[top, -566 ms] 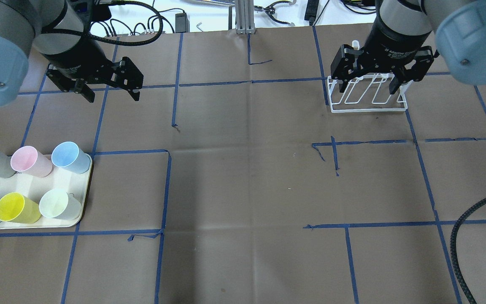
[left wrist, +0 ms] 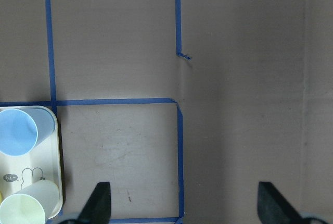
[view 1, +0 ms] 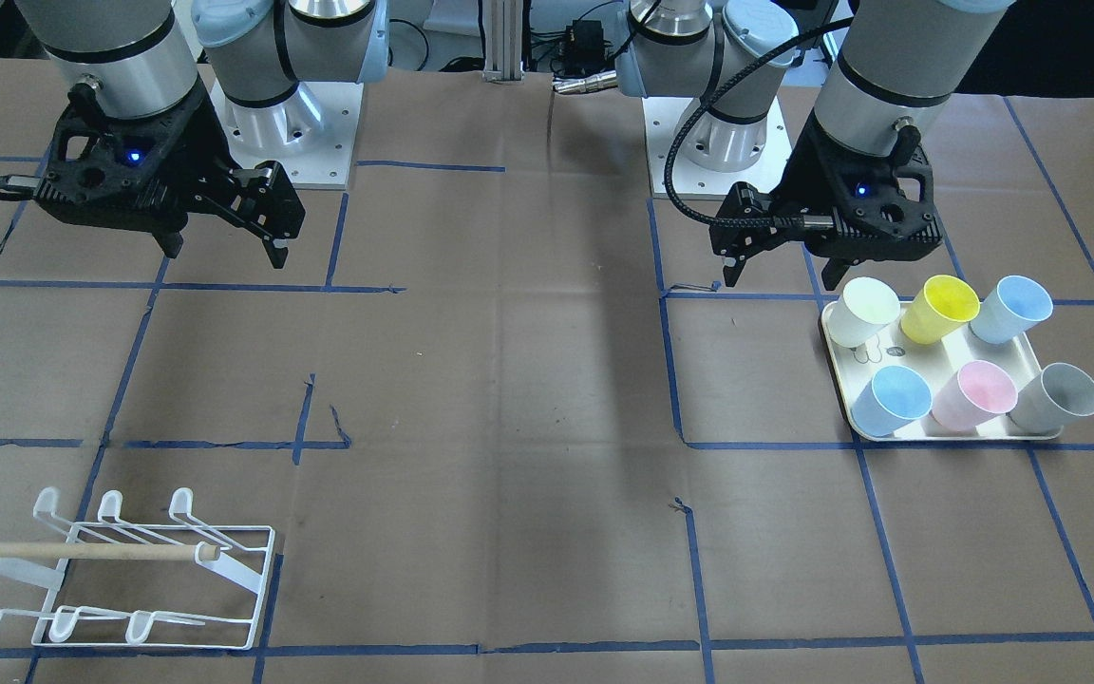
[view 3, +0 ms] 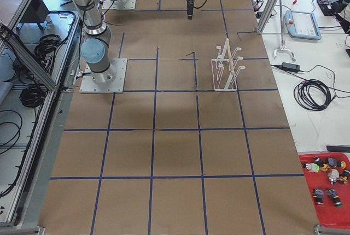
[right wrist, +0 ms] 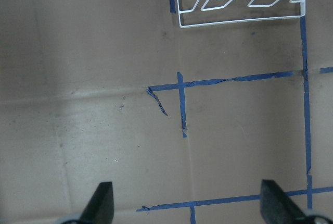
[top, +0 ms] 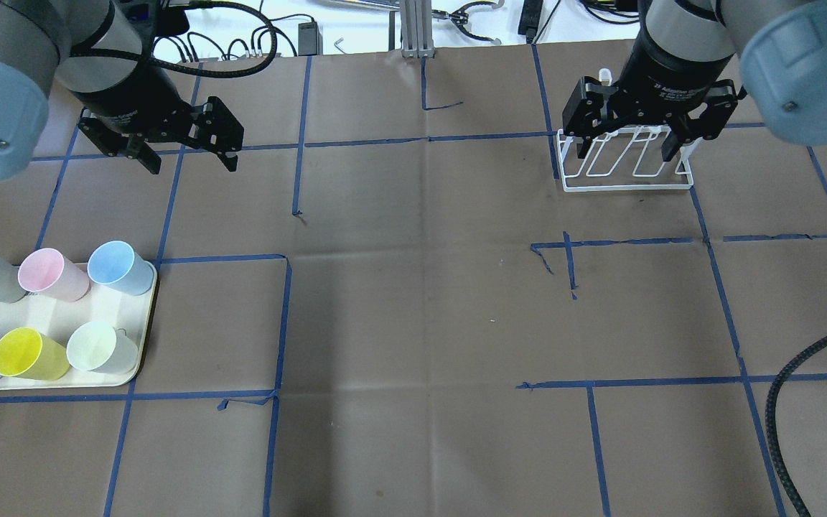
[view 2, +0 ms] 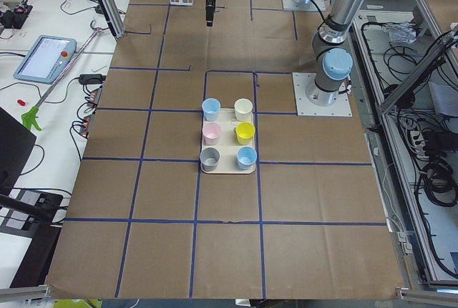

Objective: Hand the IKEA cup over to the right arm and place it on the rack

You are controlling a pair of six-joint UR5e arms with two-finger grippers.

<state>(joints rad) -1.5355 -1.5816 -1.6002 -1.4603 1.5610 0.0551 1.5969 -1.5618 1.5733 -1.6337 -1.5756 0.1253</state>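
Left pincer (top: 191, 164) wide, empty, hovering beyond cream tray (top: 54, 310) holding six cups (top: 26, 352); right pincer (top: 625, 153) wide, empty, above bare table beside white wire rack (top: 629, 188).

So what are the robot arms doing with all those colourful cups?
Nothing is picked up yet. Six cups sit on a cream tray on the robot's left side, and the white rack on its right has no cup on it. The left gripper and the right gripper both hang open, holding nothing. The job is to pass a cup from arm to arm and put it on the rack.
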